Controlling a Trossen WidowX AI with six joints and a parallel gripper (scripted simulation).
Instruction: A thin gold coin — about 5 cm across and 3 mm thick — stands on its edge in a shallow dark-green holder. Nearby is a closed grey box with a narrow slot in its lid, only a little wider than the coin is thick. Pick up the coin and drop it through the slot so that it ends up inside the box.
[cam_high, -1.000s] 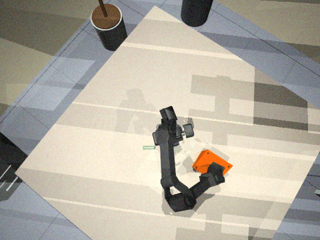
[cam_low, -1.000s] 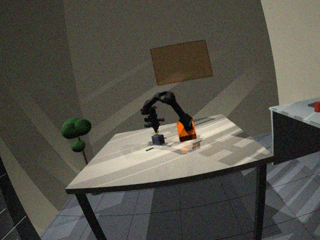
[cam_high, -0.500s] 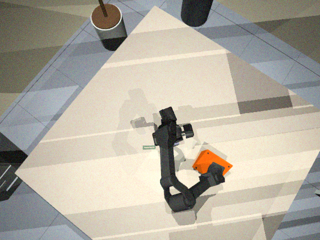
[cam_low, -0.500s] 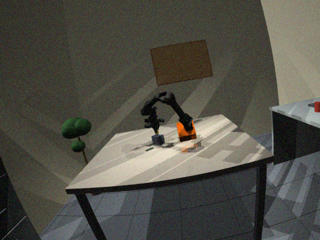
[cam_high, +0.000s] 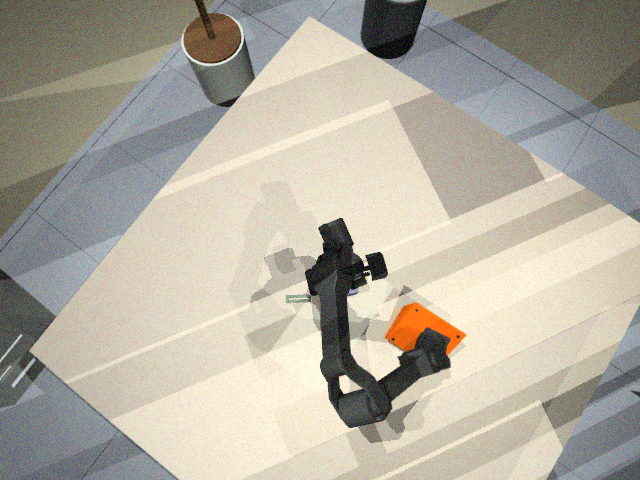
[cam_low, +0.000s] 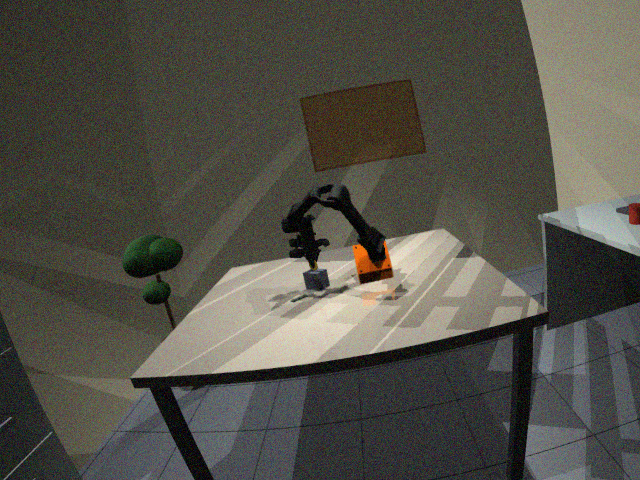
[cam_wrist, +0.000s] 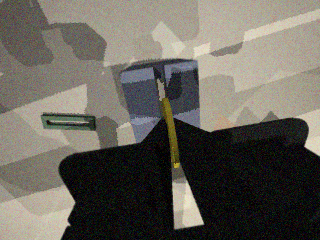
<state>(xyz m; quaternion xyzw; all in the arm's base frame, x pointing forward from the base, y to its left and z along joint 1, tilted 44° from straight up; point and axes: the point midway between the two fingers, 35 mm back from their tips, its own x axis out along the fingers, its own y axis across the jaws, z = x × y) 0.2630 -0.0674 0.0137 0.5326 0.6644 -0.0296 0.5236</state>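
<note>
The hand (cam_wrist: 173, 165) pinches the gold coin (cam_wrist: 170, 130) edge-on just above the grey box (cam_wrist: 161, 97), mid-table (cam_low: 439, 289); the green holder (cam_wrist: 68, 121) lies beside it.

A pale surface (cam_low: 320, 341) on dark legs stands on a grey tiled floor (cam_low: 413, 413), crossed by bands of light and shadow. Behind it, a brown panel (cam_low: 363, 124) hangs on the curved wall. Left of the surface stands a green plant (cam_low: 151, 255); right of it, a grey counter (cam_low: 594, 258).

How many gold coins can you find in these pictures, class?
1. The gold coin is gripped edge-on by the gripper, above the grey box. The green holder stands empty; none appears elsewhere.
</note>
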